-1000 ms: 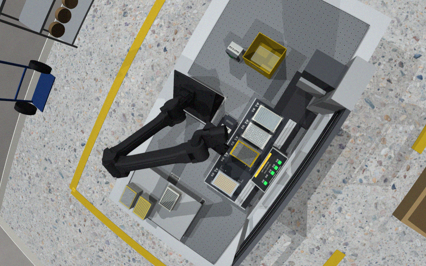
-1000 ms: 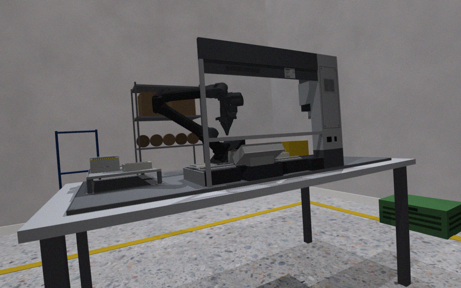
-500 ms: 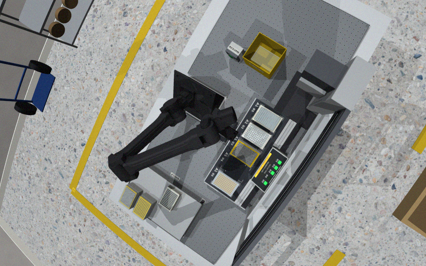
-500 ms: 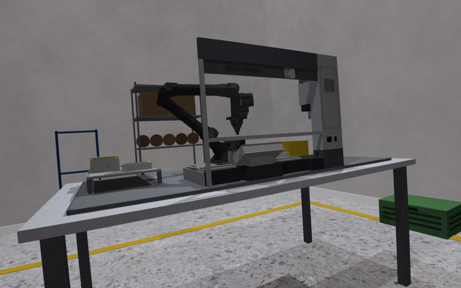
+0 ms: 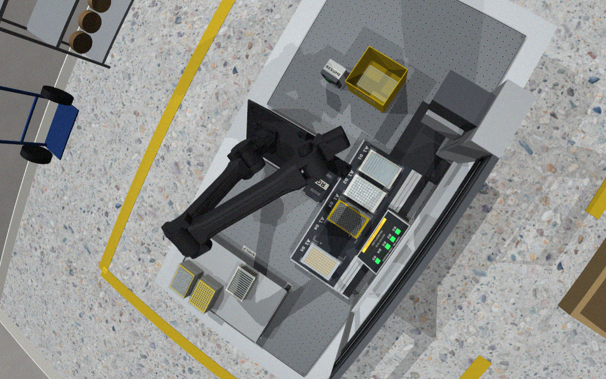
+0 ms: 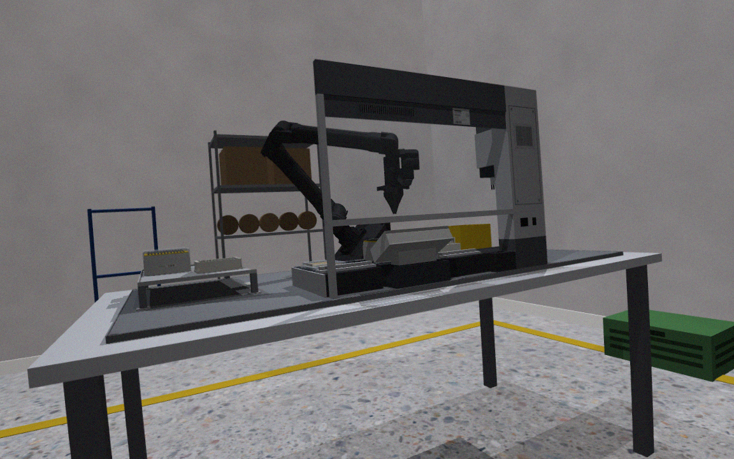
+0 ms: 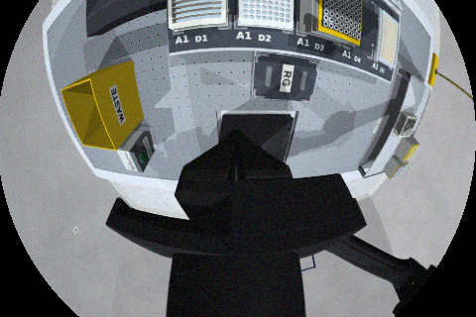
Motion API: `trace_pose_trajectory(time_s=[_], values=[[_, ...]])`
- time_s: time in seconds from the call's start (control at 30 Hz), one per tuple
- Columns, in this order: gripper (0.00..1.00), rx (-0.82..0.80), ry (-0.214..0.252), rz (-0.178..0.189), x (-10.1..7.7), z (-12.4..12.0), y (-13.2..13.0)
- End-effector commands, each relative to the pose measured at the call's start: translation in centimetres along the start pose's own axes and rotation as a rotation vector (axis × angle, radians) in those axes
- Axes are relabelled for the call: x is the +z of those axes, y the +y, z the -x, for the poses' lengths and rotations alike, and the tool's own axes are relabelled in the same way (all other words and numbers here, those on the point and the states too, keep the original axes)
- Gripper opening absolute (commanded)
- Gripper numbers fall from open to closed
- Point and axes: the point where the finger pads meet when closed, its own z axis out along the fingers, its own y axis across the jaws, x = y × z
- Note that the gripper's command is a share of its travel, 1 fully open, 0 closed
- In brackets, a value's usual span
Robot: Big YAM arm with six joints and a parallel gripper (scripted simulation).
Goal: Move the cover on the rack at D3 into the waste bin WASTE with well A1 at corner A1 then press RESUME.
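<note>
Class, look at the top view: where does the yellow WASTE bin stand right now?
The WASTE bin stands on the perforated board, touching or nearly touching the RESUME box, beyond the D1 reservoir.
</note>
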Motion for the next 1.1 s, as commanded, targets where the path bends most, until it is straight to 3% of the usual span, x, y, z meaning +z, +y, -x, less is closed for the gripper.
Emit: trace_pose_trajectory(time_s=[0.0, 0.5, 0.77, 1.07], values=[[0.00, 0.050, -0.045, 0.049, -2.0, 1.7, 2.1], [0.00, 0.050, -0.043, 0.053, -2.0, 1.5, 9.3], [0.00, 0.051, -0.038, 0.048, -1.7, 1.4, 10.5], [0.00, 0.119, -0.039, 0.056, -2.1, 1.2, 15.4]])
